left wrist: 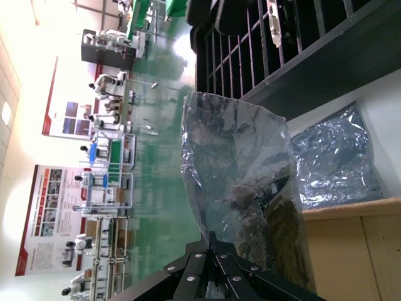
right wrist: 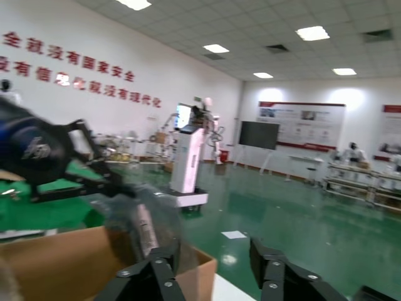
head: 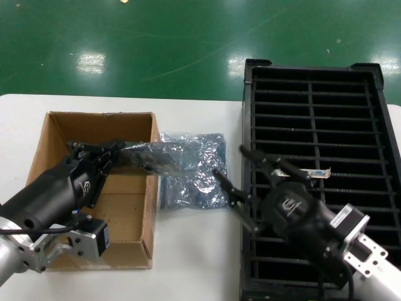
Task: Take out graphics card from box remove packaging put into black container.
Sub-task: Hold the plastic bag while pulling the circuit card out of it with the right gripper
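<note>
Left end effector (head: 111,152) pinches bagged graphics card (head: 156,157) over box (head: 53,128) rim; right end effector (head: 241,179) spread.

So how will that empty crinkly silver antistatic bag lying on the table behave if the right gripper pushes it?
The empty crinkly silver antistatic bag lies flat and creased, so it is probably floppy and light. Pushed by the open right gripper, it would likely bunch or slide on the smooth white table.

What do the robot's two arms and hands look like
Both arms have silver metal forearm links with a boxy black-and-silver motor block and thin black cables near the wrist. Each wrist is a rounded glossy black housing bearing a small white logo. The left hand and right hand are black, with slim linkage-type fingers held by small silver screws.
</note>
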`<state>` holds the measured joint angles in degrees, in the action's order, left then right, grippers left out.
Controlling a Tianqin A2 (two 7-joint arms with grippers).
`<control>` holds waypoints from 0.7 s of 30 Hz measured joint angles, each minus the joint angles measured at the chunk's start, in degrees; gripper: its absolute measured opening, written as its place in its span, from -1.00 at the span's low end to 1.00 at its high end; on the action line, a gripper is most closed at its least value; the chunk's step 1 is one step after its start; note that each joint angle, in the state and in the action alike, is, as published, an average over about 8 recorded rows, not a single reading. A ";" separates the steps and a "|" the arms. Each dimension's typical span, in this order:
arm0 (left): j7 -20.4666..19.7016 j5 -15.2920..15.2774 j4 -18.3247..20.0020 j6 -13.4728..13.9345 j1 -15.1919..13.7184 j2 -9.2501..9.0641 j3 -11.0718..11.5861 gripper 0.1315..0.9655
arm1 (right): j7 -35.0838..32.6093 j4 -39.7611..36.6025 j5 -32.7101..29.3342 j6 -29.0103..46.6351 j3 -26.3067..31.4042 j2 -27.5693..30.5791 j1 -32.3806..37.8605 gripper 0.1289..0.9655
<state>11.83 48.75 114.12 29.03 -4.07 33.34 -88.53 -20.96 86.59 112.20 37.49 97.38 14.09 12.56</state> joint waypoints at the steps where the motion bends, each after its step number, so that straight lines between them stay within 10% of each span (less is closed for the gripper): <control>1: 0.00 0.00 0.00 0.00 0.00 0.00 0.00 -0.98 | -0.50 -0.09 0.13 0.65 0.13 0.14 -0.05 -0.21; 21: 0.00 0.00 0.00 0.00 0.00 0.00 0.00 -0.98 | -3.61 -1.03 -1.20 7.37 6.37 1.81 1.76 -0.85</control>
<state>11.82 48.75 114.12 29.03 -4.07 33.35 -88.53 -24.57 85.56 111.00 44.86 103.75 15.90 14.32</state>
